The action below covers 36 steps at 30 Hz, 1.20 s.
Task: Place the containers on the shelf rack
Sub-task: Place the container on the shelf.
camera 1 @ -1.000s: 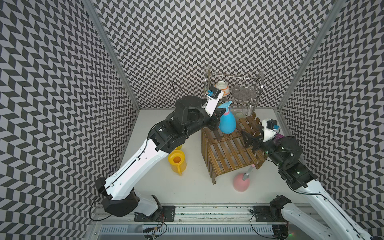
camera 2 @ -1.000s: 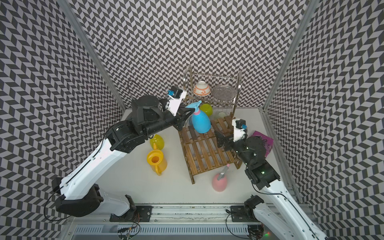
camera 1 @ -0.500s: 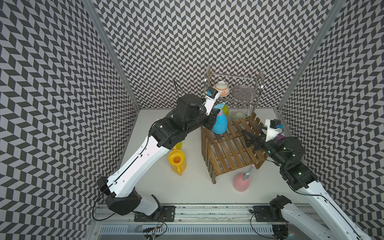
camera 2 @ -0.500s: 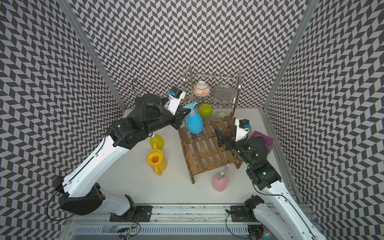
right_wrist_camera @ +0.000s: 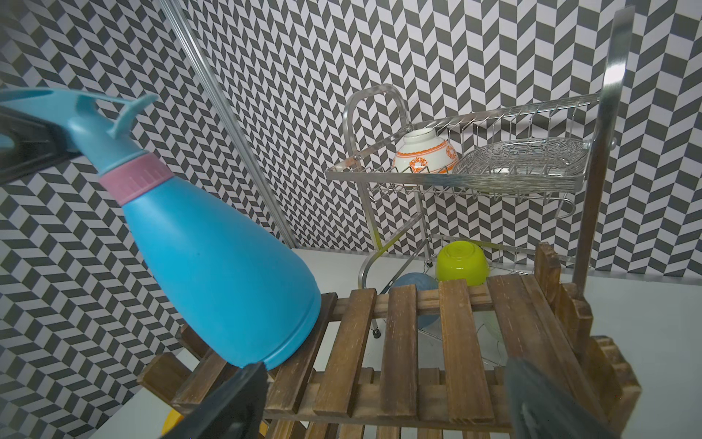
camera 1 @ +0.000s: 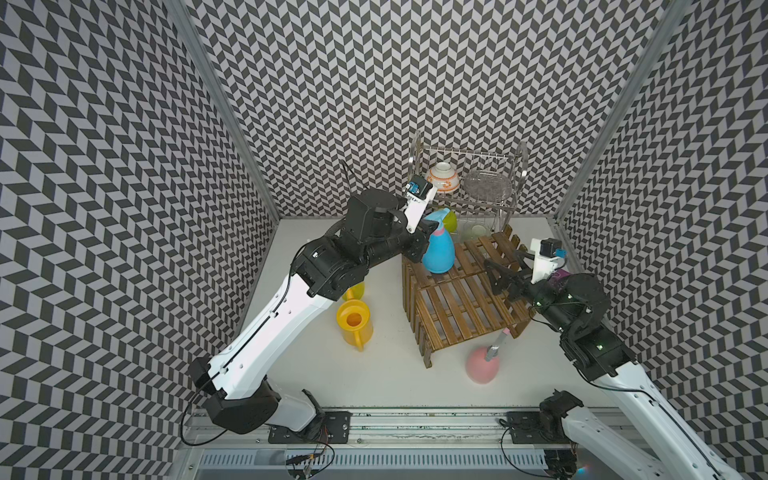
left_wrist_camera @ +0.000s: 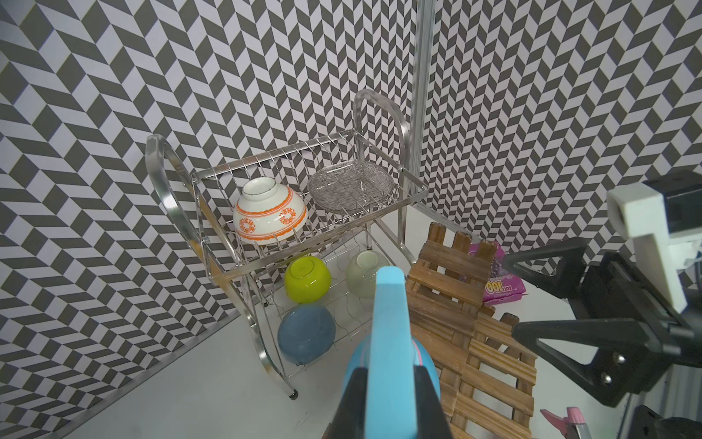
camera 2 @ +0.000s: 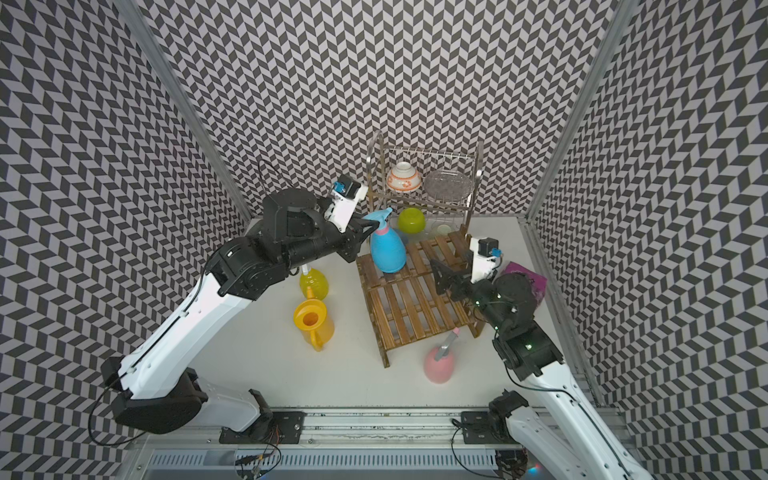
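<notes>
The blue spray bottle [camera 1: 438, 249] [camera 2: 387, 251] [right_wrist_camera: 220, 273] with a pink collar leans tilted, its base edge on the left end of the upper step of the brown slatted shelf rack [camera 1: 461, 303] [camera 2: 411, 307] [right_wrist_camera: 406, 334]. My left gripper [camera 1: 430, 226] [left_wrist_camera: 389, 370] is shut on the bottle's blue spray head. My right gripper [camera 1: 503, 258] [right_wrist_camera: 383, 374] hangs open over the rack's right side, holding nothing. On the table in front of the rack is a pink spray bottle [camera 1: 482, 365]. To the rack's left stand a yellow watering can [camera 1: 354, 324] and a translucent yellow spray bottle [camera 2: 313, 282].
A steel wire dish rack [camera 1: 469, 183] stands against the back wall, just behind the shelf rack. It carries an orange-patterned bowl [camera 1: 444, 176], a glass plate and a green bowl [camera 2: 410, 219]. A purple packet [camera 2: 536, 286] lies by the right wall under my right arm.
My left gripper has carried the blue bottle leftward to the left end of the upper step. The right gripper has stayed open and barely shifted.
</notes>
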Tool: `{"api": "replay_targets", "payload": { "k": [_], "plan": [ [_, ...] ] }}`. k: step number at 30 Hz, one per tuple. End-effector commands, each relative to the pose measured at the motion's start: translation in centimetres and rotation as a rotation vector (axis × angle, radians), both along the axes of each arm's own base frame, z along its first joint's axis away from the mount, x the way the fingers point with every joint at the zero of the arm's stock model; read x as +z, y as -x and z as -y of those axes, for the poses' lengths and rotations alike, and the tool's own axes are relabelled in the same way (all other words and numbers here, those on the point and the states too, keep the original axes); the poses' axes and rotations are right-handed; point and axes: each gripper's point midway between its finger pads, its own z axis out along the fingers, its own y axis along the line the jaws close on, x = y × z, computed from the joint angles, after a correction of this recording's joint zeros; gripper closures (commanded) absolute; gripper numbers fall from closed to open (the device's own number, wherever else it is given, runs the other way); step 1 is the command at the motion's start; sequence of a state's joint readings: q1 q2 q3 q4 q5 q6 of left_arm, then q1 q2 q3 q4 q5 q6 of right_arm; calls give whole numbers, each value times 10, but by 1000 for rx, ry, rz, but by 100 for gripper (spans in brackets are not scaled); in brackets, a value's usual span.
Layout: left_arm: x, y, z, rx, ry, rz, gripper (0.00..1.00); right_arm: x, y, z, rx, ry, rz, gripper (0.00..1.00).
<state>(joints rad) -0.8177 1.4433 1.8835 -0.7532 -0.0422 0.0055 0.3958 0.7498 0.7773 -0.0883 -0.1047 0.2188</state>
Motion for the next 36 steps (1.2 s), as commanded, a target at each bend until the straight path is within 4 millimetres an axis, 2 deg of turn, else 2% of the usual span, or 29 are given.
{"api": "replay_targets", "payload": {
  "k": [1, 4, 9, 22, 26, 27, 28, 30, 32, 36],
  "plan": [
    [-7, -1, 3, -7, -8, -21, 81, 12, 4, 4, -10, -20, 39, 0],
    [-6, -1, 4, -11, 1, -23, 71, 12, 5, 5, -10, -20, 41, 0],
    [-2, 1, 7, -27, 22, -27, 62, 11, 5, 5, -10, -19, 39, 0],
    [12, 9, 3, -45, 62, 2, 58, 9, 5, 6, -12, -10, 39, 0],
    [35, 22, -16, -28, 150, 99, 46, 8, 7, 3, 9, -13, 36, 0],
    [38, 29, -23, -27, 181, 123, 39, 8, 8, 2, 17, -17, 38, 0],
    [52, 37, -32, -27, 238, 171, 31, 8, 10, 1, 26, -21, 40, 0],
    [56, 50, -46, -33, 335, 247, 18, 11, 15, 0, 39, -37, 51, 0],
    [66, 66, -63, -30, 459, 333, 10, 11, 20, 1, 47, -51, 60, 0],
    [55, 72, -92, 52, 590, 345, 6, 13, 33, 4, 60, -78, 84, 0]
  ]
}}
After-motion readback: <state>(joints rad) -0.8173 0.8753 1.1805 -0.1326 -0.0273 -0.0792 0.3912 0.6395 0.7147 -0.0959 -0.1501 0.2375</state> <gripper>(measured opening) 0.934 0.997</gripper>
